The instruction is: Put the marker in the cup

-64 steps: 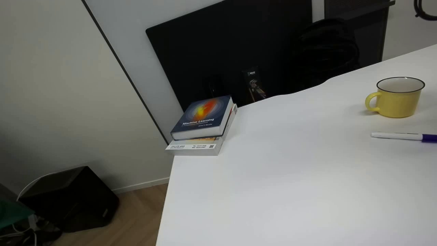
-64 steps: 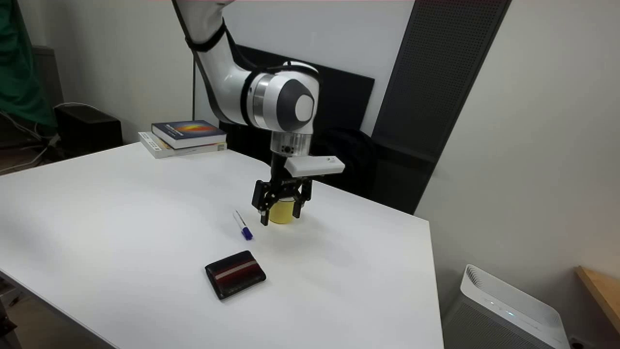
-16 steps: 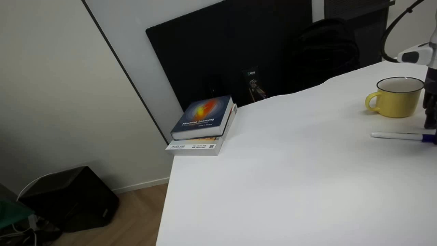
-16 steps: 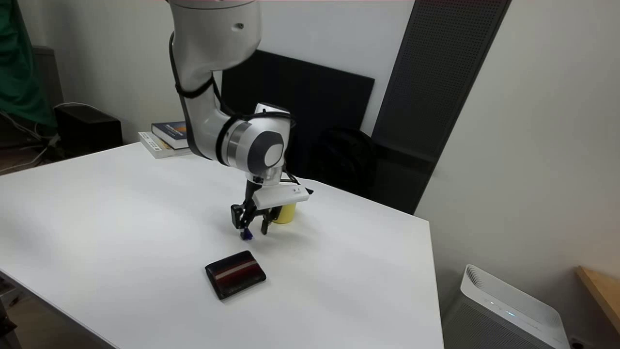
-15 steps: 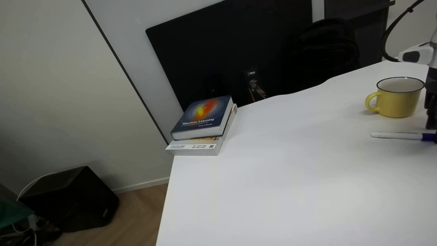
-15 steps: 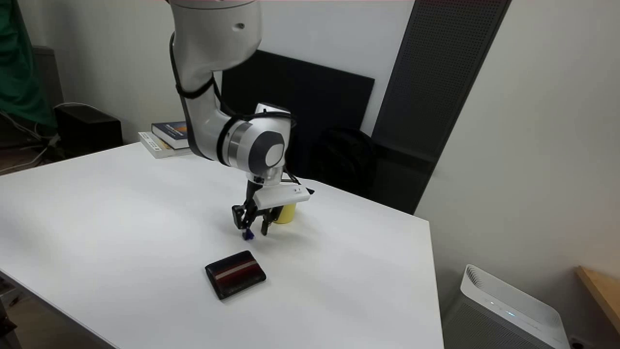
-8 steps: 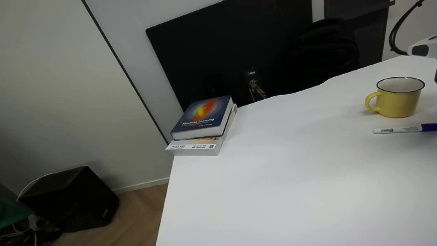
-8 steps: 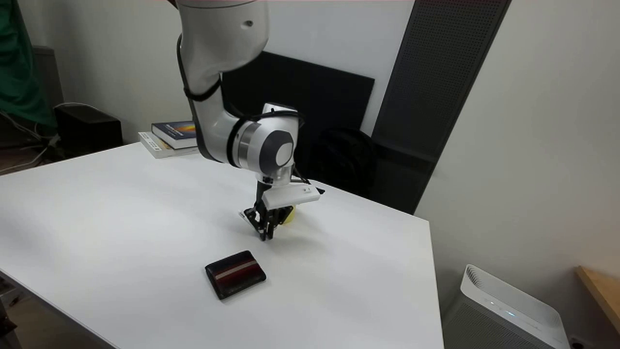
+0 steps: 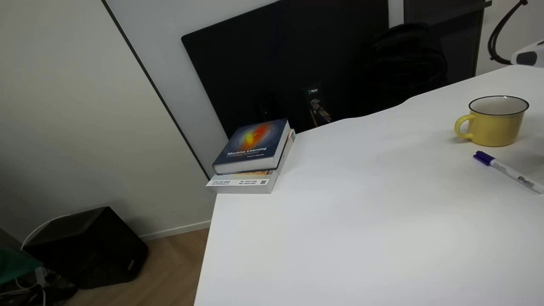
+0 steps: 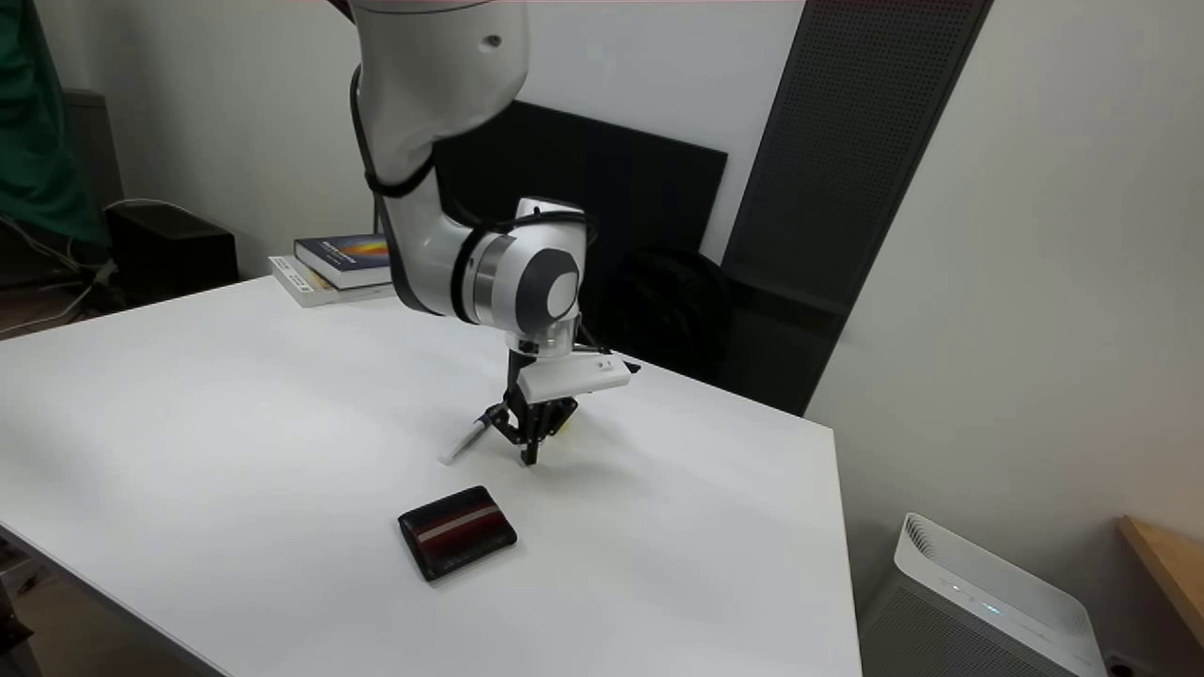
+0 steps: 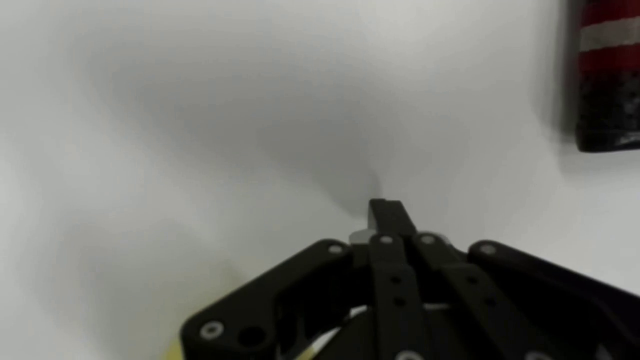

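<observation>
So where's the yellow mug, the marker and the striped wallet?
Yellow mug (image 9: 496, 131): in an exterior view, on its outer side.
Marker (image 9: 511, 172): in an exterior view, on its white barrel.
Striped wallet (image 10: 457, 532): in an exterior view, on its top face.

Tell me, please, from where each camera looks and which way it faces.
An exterior view: sits raised above the table, looking down across it toward the black panel; a white robot part shows at right.
An exterior view: sits raised, looking down past the wallet; part of the arm and the shut gripper show.
Wrist view: mounted on the arm, looking down past the closed fingers at table and wallet.
Both exterior views share books, marker and cup.
</observation>
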Controlling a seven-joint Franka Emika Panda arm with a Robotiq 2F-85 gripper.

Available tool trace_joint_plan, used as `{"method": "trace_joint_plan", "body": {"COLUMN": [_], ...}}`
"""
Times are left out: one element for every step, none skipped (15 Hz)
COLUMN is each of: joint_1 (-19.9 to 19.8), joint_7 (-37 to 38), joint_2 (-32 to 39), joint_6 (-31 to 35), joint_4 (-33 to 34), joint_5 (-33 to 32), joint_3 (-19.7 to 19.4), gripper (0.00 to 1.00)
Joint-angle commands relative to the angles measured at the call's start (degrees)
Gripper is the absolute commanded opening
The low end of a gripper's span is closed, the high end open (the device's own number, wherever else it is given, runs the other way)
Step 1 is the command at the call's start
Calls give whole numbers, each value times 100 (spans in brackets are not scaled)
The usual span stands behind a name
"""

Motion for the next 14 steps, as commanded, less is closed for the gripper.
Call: {"method": "trace_joint_plan", "body": {"joint_1": [104,157,274,392,441,482,520,626,683,775,819,840,868,898], "joint_7": [319,414,659,931,1101,1276,1431,1713,1956,2322,2678,2994,3269,3544], "joint_2": [-70,-96,-136,-177,-228,-280,-332,-373,-404,-434,-452,-446,-429,-396], "joint_6": [-276,-406,-623,-806,-1033,-1213,-1381,-1521,-1687,-1833,-1953,-2048,-2140,-2210], "joint_4": [119,143,193,230,269,301,330,370,416,456,491,542,595,654], "joint_5": [-166,-166,-176,-215,-238,-276,-296,-384,-437,-493,-493,-480,-443,-393], "joint_3": [-39,-69,-148,-232,-236,-232,-223,-279,-286,-328,-322,-294,-286,-277], "gripper": [25,26,32,39,47,53,59,67,73,81,86,94,98,100]}}
